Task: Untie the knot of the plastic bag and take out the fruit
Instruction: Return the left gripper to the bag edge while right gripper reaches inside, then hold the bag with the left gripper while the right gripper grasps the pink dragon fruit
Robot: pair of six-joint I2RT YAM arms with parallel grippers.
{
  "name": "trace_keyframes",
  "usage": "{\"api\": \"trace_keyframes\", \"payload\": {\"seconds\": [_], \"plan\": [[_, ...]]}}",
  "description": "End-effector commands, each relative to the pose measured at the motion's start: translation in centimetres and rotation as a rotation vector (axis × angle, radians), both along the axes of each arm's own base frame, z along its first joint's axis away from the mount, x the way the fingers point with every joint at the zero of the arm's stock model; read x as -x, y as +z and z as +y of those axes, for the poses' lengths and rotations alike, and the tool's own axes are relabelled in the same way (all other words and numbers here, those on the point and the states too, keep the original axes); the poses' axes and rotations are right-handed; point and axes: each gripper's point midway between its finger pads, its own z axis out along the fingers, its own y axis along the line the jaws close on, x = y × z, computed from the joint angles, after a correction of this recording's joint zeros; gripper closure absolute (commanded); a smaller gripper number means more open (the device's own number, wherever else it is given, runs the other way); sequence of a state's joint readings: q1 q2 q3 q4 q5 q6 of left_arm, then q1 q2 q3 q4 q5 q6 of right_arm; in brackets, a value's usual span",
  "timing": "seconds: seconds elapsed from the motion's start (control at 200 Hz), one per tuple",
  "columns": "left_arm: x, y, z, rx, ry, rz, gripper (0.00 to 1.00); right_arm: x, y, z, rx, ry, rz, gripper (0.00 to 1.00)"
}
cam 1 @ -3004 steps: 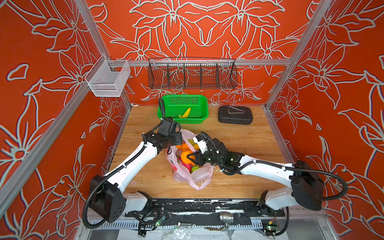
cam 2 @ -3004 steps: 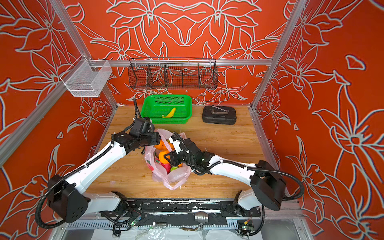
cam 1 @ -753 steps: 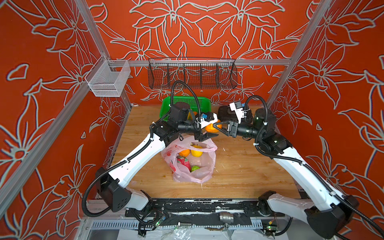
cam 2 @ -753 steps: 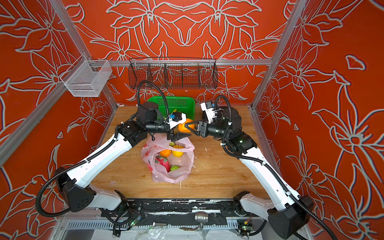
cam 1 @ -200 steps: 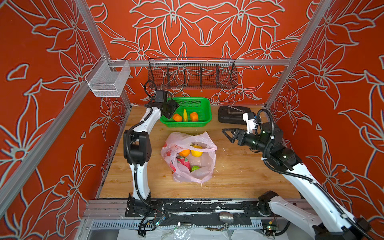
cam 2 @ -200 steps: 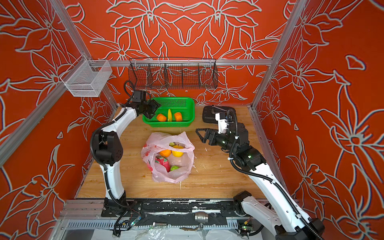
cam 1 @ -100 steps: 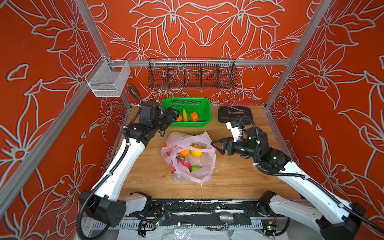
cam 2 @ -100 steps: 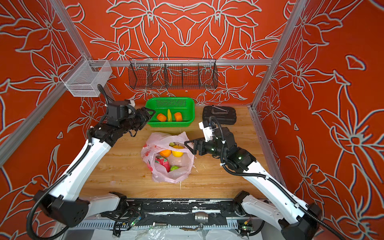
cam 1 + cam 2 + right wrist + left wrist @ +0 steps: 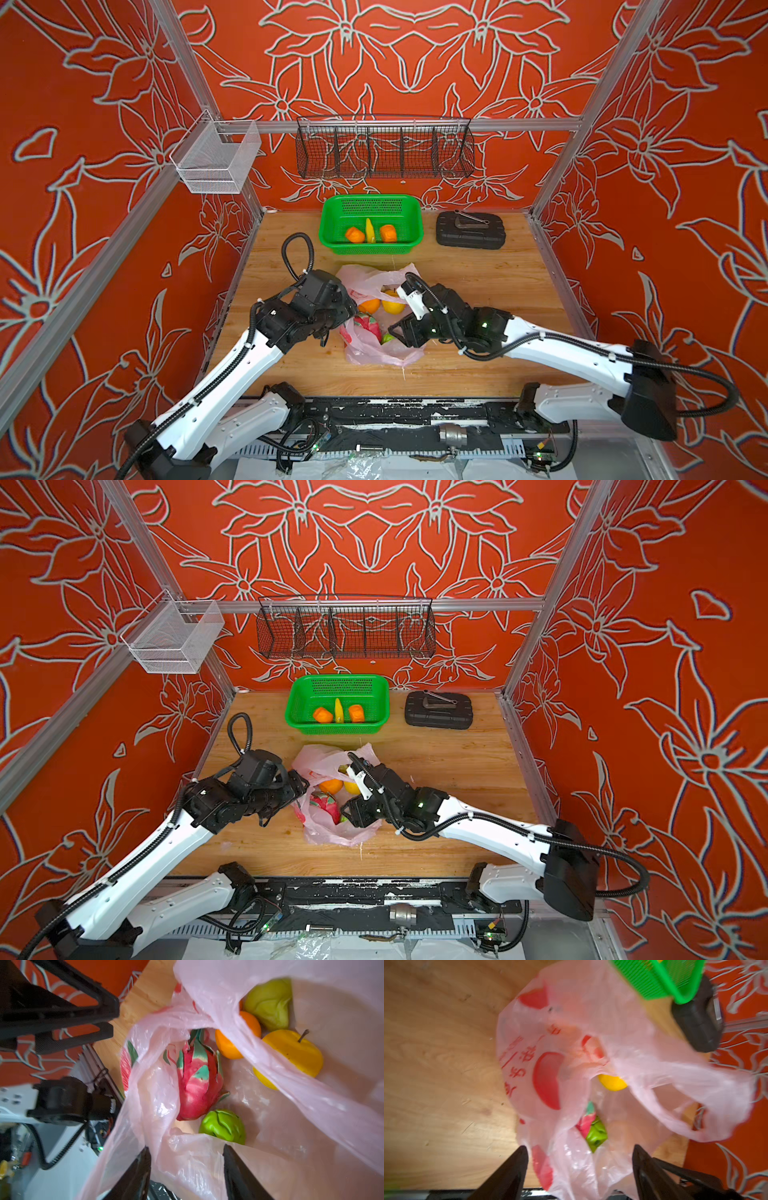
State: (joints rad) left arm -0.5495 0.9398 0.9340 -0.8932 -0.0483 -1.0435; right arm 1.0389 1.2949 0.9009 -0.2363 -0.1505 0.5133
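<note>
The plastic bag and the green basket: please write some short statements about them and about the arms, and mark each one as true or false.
1. The plastic bag is untied, and the dragon fruit lies inside it. True.
2. A banana lies between two oranges in the green basket. True.
3. The left tool holds an orange. False: its jaws stand wide apart and hold nothing.
4. The plastic bag stands inside the green basket. False: it lies on the table, in front of the basket.
5. The black case stands beside the green basket, at the back of the table. True.
</note>
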Motion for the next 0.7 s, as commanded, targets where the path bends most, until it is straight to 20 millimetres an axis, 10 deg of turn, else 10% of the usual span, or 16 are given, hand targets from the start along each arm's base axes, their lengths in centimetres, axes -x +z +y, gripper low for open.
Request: {"api": "trace_keyframes", "payload": {"seconds": [0.0,0.25,0.44,0.696], "plan": [[2.0,-3.2,-0.2,0.007,0.015,0.113,0.15,0.2,-1.9,0.7,0.075,0.006,-0.027,0.49],[3.8,-6.5,-3.4,0.065,-0.077,0.200,0.13,3.7,-6.5,1.6,0.167,0.120,0.088,0.64],[6.5,-10.9,-3.5,0.000,-0.115,0.324,0.45,5.4,-8.2,0.9,0.204,0.170,0.143,0.66],[8.7,-13.9,-2.7,-0.049,-0.126,0.388,0.73,2.9,-5.0,1.4,0.155,0.080,0.043,0.60]]}}
